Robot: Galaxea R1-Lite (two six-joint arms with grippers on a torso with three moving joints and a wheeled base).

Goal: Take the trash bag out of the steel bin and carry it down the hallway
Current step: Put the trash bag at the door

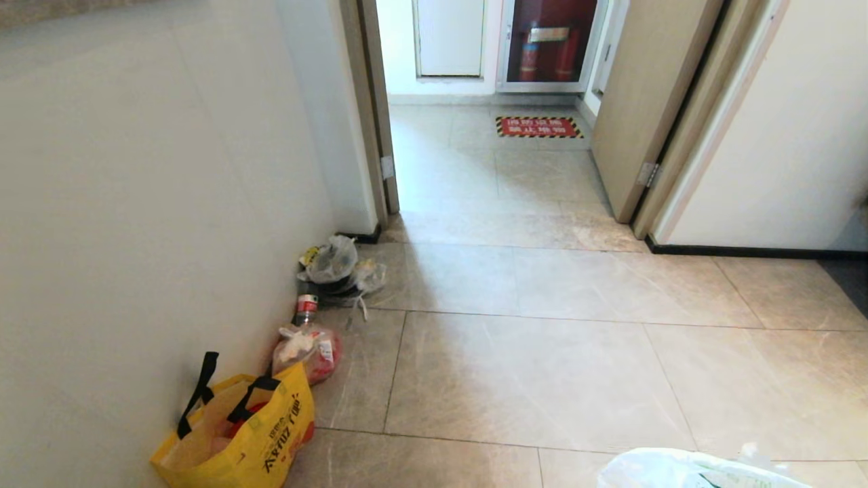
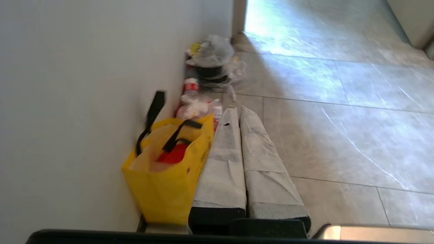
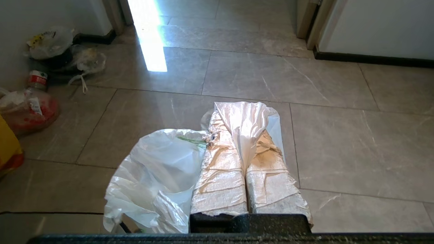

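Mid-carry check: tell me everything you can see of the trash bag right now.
The trash bag is thin, translucent white plastic with a bit of green print. A twisted handle strip is pinched between the shut fingers of the right gripper, and the crinkled body hangs slack beside and below them, above the hallway tiles. The head view catches only its top edge.

I am in the entrance hallway of an apartment building: glossy grey-beige marbled floor tiles [image 1: 542,366], plain white walls [image 1: 135,203] with black baseboards [image 1: 746,250], and an open tan wooden door [image 1: 644,102] on the right. Far ahead stands a glass-fronted cabinet with red fire extinguishers [image 1: 549,47] behind a red floor mat with hazard stripes [image 1: 539,127].
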